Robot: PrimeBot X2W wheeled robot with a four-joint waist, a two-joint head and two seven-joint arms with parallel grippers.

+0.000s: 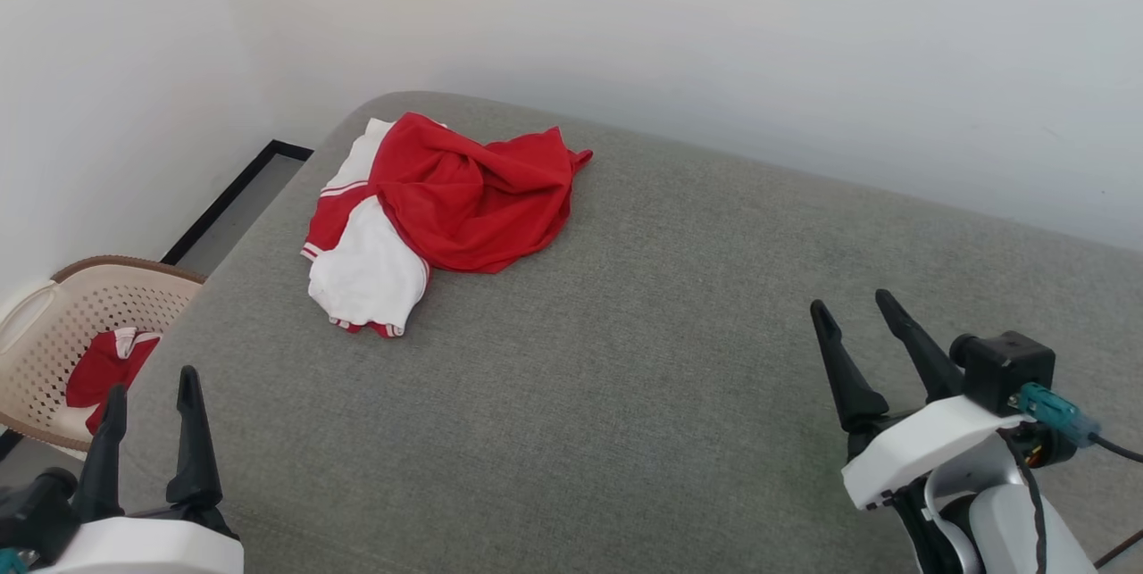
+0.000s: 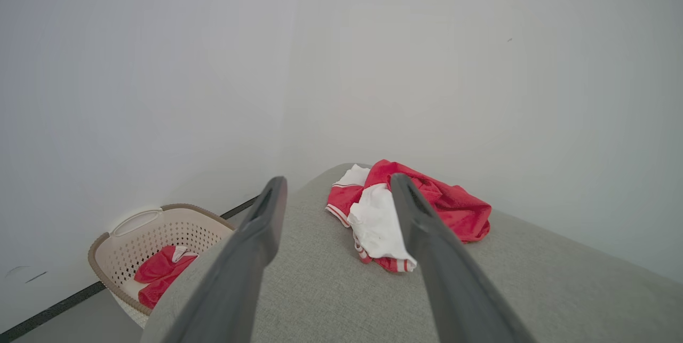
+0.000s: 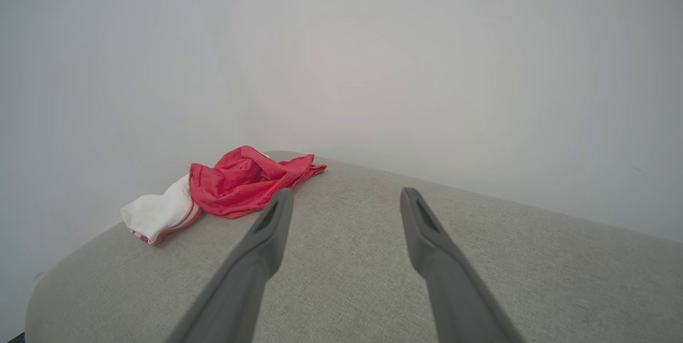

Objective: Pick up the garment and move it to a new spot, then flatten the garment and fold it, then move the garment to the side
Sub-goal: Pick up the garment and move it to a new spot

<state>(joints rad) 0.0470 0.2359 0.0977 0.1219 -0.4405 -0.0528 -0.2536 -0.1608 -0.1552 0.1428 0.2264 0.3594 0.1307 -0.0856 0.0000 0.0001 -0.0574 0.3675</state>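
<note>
Room: plain white walls [image 1: 714,20] meet in a corner behind a broad grey woven-fabric padded surface [image 1: 625,360] with a rounded far corner.
Left tool: the left gripper [image 1: 151,385], white-bodied with two long dark fingers, sits at 7 o'clock in the head view. Its fingers are spread wide with nothing between them, over the near left edge of the padded surface.
Right tool: the right gripper [image 1: 850,302], at 4 o'clock in the head view, is likewise released and empty above bare grey fabric. A black wrist camera [image 1: 1005,369] with a teal plug [image 1: 1054,409] sits at its 4 o'clock.
Task cloth: the garment [image 1: 464,199], a crumpled red jersey T-shirt with white short sleeves and red-and-white striped trim, lies in a heap on the padded surface near the far-left corner. It is at 1 o'clock from the left gripper and 10 o'clock from the right gripper, well apart from both.
Cloth lay: the red body is bunched and twisted on the 3 o'clock side. One white sleeve spreads toward 7 o'clock, with striped trim at its near edge.
Basket: a beige perforated plastic laundry basket with a brown rim [image 1: 125,262] stands beside the surface's left edge, at 10 o'clock from the left gripper. It holds a red-and-white piece of cloth [image 1: 103,369].
Floor: a grey floor strip [image 1: 241,208] edged by a black skirting line [image 1: 228,192] runs along the wall at 9 o'clock of the garment.
</note>
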